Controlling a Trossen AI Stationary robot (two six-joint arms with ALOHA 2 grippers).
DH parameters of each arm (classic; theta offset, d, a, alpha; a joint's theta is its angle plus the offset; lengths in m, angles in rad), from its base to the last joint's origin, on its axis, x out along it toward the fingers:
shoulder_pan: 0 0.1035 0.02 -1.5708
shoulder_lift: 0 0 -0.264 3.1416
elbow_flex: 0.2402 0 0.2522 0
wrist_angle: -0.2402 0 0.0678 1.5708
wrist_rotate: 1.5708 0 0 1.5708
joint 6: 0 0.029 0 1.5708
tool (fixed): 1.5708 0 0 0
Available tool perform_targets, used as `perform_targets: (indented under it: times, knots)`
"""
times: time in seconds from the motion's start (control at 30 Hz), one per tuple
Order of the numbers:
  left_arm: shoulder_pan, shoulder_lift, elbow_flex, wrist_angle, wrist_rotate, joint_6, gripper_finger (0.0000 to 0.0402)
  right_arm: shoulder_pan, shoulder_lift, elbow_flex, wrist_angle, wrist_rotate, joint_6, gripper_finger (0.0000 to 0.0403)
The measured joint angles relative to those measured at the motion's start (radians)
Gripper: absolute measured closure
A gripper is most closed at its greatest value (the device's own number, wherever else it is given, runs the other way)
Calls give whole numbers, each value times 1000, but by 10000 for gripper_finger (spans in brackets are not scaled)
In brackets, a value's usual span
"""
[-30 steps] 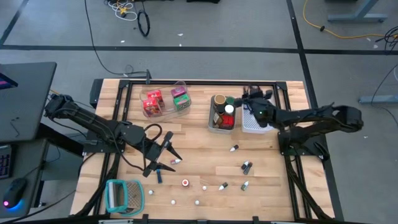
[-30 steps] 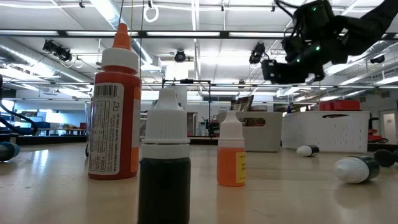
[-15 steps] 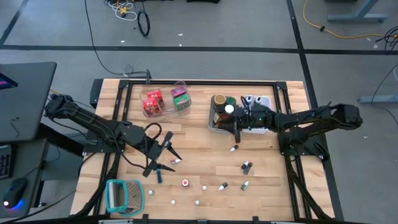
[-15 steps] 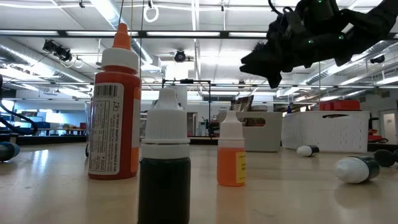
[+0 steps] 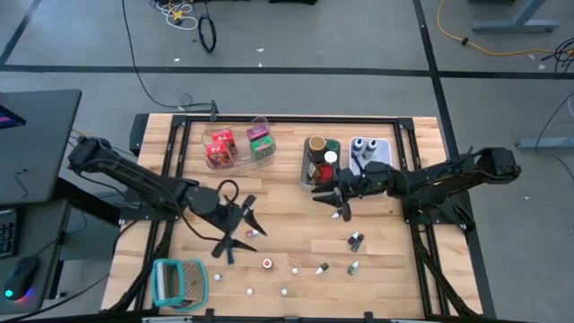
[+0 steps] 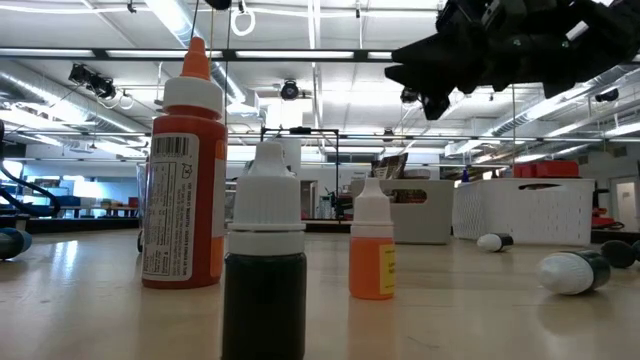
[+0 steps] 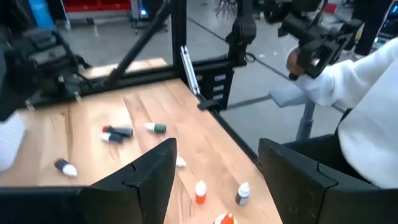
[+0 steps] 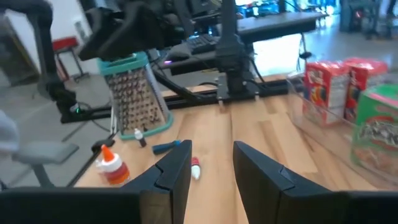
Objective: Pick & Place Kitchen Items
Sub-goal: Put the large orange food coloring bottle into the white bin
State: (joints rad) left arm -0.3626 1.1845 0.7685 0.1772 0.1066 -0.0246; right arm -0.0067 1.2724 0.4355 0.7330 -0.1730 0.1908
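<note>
The kitchen items are spread out. Red and green packets stand in a clear bin, jars in a grey bin, and small bottles in a white bin. Several small capped bottles lie loose on the wood. In the low view an orange bottle, a dark one and a small orange one stand upright. My right gripper hangs open above the table, near the grey bin, pointing toward the table's left, with nothing between its fingers. My left gripper hovers partly open over the table's left half.
A teal-and-white grater lies at the near left corner. A small white bottle lies just below my right gripper. A person's white sleeve shows beyond the table's edge. Bare wood lies between the two grippers.
My right gripper has left the white bin and swung toward the table's left and near edge. It has turned from pointing at the far edge to pointing left. My left gripper has rolled a little about its own line and stayed open.
</note>
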Motion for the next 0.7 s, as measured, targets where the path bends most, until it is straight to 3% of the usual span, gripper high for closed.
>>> perform_targets:
  times: [0.37,0.53,0.7]
  knots:
    - [-7,229,0,71,-2,-40,166,48,0,0,0,0,-76,277]
    - [-19,313,0,82,84,-70,167,48,0,0,0,0,-74,277]
    - [-43,381,0,85,94,-72,167,48,0,0,0,0,-73,277]
